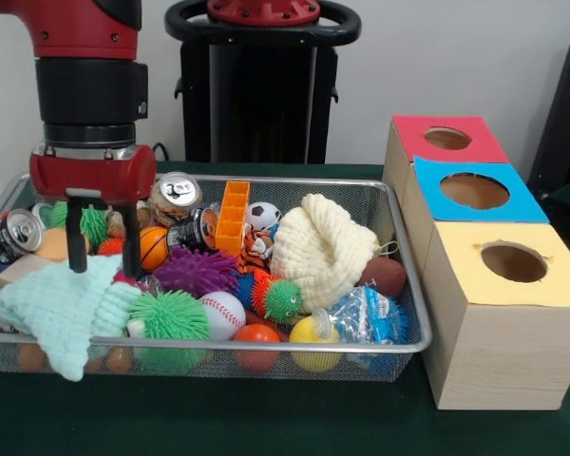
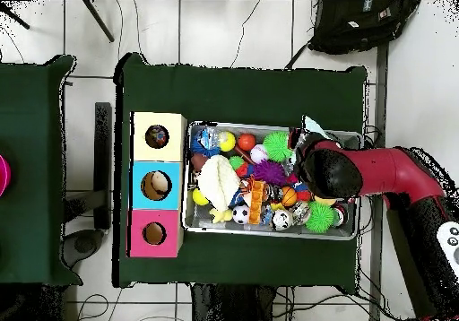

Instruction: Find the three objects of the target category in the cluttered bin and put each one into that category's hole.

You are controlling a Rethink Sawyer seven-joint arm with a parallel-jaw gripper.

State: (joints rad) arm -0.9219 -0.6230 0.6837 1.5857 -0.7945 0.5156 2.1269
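The gripper (image 1: 103, 255) hangs over the left end of the wire bin (image 1: 399, 249) in the front view, its two black fingers (image 1: 76, 249) spread apart and holding nothing, tips just above a mint knitted cloth (image 1: 65, 312). Right beside them lie an orange basketball (image 1: 153, 248), crushed cans (image 1: 176, 193), spiky balls, a baseball (image 1: 222, 313) and a cream knitted hat (image 1: 321, 249). Only the overhead view shows inside the boxes: something lies in the yellow box (image 2: 159, 136) and the blue box (image 2: 157, 185); the red box (image 2: 154, 233) looks dark.
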